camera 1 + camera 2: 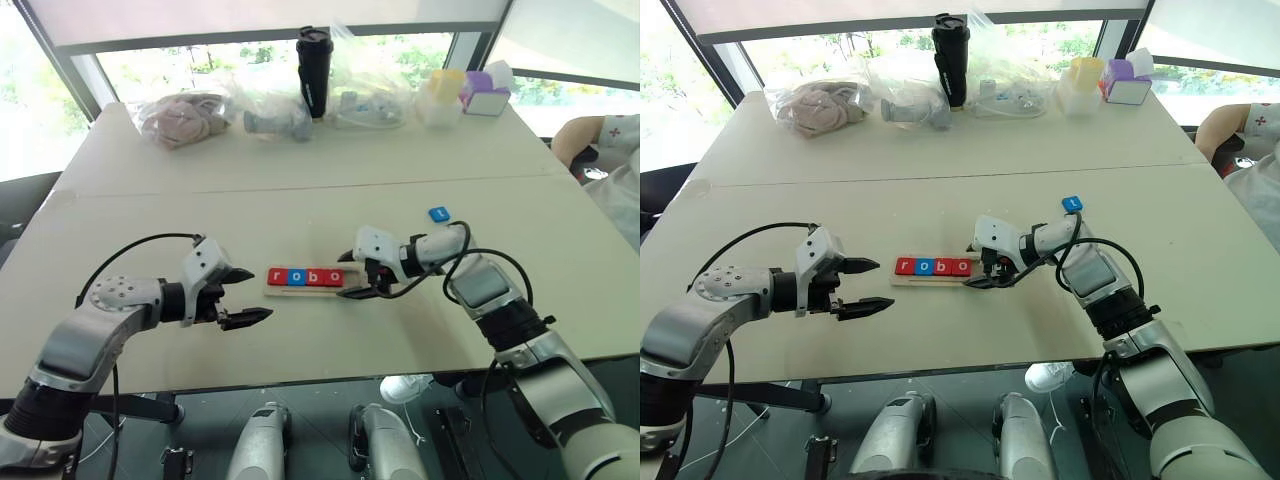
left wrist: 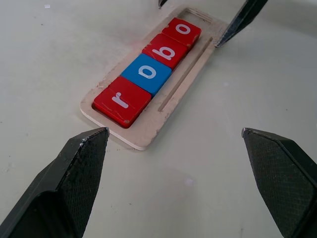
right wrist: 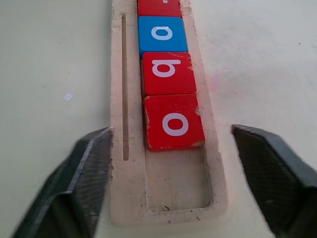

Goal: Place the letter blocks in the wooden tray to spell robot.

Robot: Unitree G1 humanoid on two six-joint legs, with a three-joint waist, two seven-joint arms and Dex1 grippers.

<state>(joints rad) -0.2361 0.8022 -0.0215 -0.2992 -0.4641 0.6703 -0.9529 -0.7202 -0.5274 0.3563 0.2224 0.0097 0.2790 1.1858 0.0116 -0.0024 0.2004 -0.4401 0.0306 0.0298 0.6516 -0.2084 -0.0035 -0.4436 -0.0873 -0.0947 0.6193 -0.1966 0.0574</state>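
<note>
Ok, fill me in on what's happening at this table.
A two-armed robot is spelling a word with small square letter blocks in a long pale-wood tray. Four tiles, reading r, o, b, o, already sit in the slot, leaving one empty space at the end. The right gripper hangs open over that end, holding nothing. The left gripper waits open beside the tray. A blue t block lies apart on the table.

pale raw-wood tray [image 3: 119,163], glossy letter blocks [image 3: 173,122]
</note>
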